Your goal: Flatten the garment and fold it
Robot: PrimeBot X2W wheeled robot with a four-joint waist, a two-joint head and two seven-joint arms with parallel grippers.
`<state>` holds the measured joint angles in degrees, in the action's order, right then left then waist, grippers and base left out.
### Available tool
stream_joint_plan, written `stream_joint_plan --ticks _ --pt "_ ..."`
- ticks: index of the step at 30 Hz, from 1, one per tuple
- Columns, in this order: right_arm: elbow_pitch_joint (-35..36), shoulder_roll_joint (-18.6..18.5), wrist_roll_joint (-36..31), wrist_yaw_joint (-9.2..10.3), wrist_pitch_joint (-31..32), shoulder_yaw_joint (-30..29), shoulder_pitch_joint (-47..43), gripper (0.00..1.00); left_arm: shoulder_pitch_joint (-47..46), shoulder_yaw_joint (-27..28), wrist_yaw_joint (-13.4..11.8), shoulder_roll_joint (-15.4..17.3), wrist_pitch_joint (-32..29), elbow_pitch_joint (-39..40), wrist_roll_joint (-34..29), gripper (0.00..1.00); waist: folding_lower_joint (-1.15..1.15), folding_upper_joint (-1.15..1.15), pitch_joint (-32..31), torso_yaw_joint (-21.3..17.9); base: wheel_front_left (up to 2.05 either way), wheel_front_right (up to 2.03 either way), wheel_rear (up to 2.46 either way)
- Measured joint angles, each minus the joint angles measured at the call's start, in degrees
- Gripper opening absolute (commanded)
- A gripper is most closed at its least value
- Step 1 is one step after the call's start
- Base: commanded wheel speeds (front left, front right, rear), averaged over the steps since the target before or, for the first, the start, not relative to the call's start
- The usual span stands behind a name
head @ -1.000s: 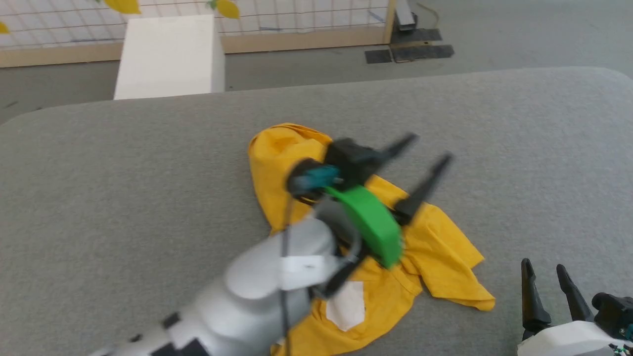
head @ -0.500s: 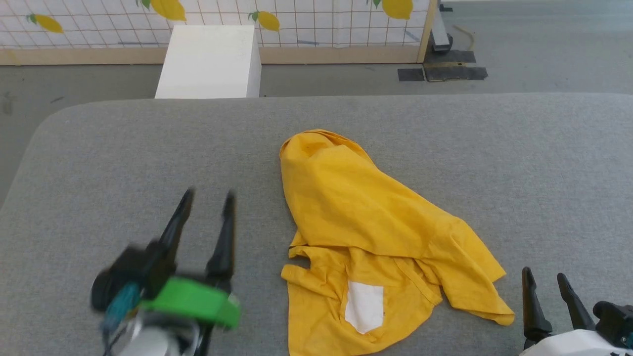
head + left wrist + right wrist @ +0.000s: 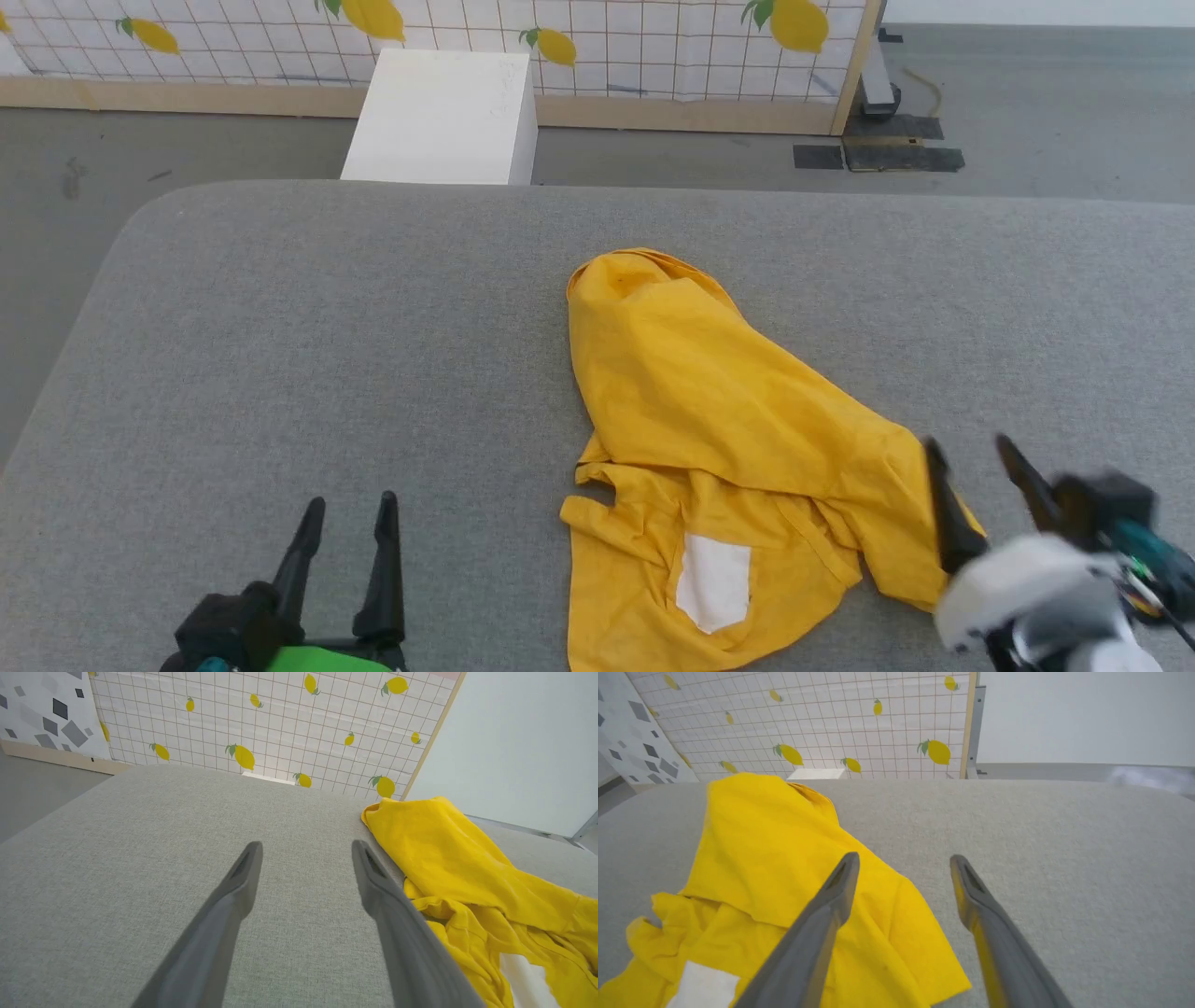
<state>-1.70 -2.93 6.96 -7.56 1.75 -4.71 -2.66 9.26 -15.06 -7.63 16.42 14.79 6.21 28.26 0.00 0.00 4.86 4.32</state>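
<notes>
Grey fabric worktop (image 3: 280,327) carries the garment (image 3: 709,401): mustard-yellow, crumpled, folded over itself, one white patch (image 3: 714,583) showing. Both left claw (image 3: 352,502) and right claw (image 3: 967,443) stand open, empty.

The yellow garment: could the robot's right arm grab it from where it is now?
Probably yes. The right gripper is open at the garment's right-hand edge, with one finger over the fabric in the right wrist view. Nothing lies between them on the grey table.
</notes>
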Motion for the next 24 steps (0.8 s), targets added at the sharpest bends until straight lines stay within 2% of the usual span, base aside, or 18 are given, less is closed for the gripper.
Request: stream_joint_plan --ticks 4,6,9,14,16,24 --pt "1.6 -0.14 -3.59 0.0 12.99 6.19 5.09 1.0 0.05 0.86 2.16 -2.16 -0.01 -1.26 -1.65 1.0 0.0 0.0 0.18 -0.05 0.0 0.0 0.0" --pt "1.58 -1.3 -4.41 -0.03 19.08 10.22 8.26 1.0 0.02 1.25 3.38 -3.04 0.0 -1.93 -2.14 1.0 0.0 0.0 0.43 0.03 0.0 0.0 0.0" --pt "0.69 -4.44 -3.56 -0.03 24.13 14.55 13.66 1.0 -0.2 1.6 4.86 -4.15 -0.01 -2.86 -2.65 1.0 0.0 0.0 0.79 0.42 0.0 0.0 0.0" --pt "-4.86 -6.5 -0.08 -0.02 28.19 20.98 20.85 1.0 -0.62 1.96 7.01 -5.98 0.0 -4.79 -4.21 1.0 0.0 0.0 1.28 1.76 0.0 0.0 0.0" --pt "-9.91 -6.92 1.43 -0.02 29.24 25.42 24.43 1.0 -0.98 1.99 8.17 -7.04 0.0 -6.13 -4.76 1.0 0.0 0.0 1.53 3.11 0.0 0.0 0.0" --pt "-23.17 -6.97 3.96 -0.02 29.38 33.31 29.47 1.0 -1.44 2.64 9.9 -8.94 0.0 -8.94 -5.38 1.0 0.0 0.0 1.5 7.52 0.0 0.0 0.0"
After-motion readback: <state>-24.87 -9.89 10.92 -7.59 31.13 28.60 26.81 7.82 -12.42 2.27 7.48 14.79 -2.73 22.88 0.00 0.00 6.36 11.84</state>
